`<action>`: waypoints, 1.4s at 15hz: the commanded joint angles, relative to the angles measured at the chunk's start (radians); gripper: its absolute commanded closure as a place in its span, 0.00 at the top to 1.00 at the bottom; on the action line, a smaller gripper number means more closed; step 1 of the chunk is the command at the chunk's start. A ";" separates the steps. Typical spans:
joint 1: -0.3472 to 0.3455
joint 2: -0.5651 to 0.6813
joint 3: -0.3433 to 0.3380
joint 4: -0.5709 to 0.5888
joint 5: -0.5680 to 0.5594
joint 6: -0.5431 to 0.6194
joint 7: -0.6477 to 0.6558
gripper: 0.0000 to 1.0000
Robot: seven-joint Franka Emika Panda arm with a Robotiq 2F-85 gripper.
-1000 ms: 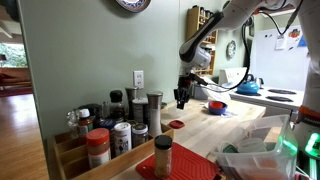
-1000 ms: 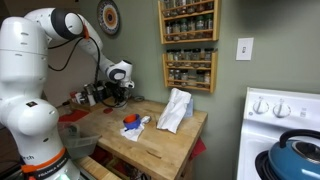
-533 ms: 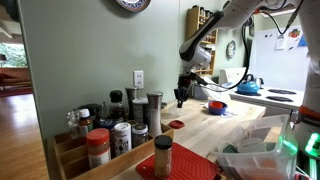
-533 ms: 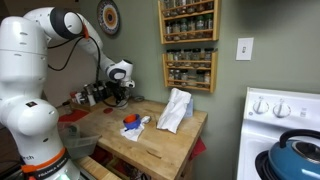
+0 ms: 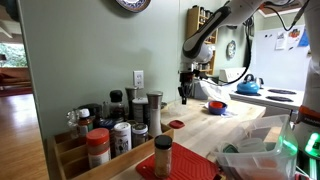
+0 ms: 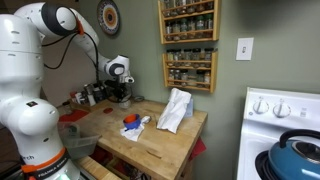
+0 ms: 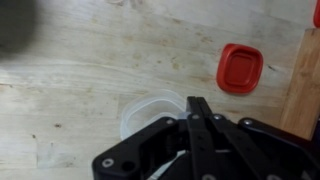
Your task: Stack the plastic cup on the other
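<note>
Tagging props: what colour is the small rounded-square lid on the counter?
Red; the small rounded-square plastic lid shows best in wrist view.

The claw (image 7: 197, 112) hides the near rim of the blurred clear cup (image 7: 143, 108).

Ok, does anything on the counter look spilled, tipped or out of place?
Nothing looks spilled or tipped. In the wrist view the red lid sits on the wooden counter and the claw holds the clear cup. Only a crumpled white cloth in an exterior view looks untidy.
</note>
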 commanded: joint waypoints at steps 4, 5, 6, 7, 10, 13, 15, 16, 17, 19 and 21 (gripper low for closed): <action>0.034 0.003 -0.004 0.021 -0.161 -0.027 0.011 0.01; 0.041 0.008 -0.002 0.031 -0.183 -0.032 0.006 0.01; 0.048 0.011 0.002 0.042 -0.199 -0.040 -0.003 0.01; 0.053 0.012 0.006 0.051 -0.211 -0.045 -0.013 0.01; 0.071 0.020 0.017 0.090 -0.253 -0.093 -0.044 0.01; 0.098 0.046 0.021 0.141 -0.317 -0.156 -0.033 0.01; 0.116 0.074 0.017 0.185 -0.371 -0.213 -0.016 0.01; 0.125 0.094 0.014 0.211 -0.397 -0.250 -0.006 0.01; 0.133 0.112 0.011 0.238 -0.422 -0.288 0.003 0.01; 0.147 0.145 0.003 0.294 -0.472 -0.360 0.035 0.01; 0.158 0.174 -0.006 0.344 -0.514 -0.413 0.067 0.01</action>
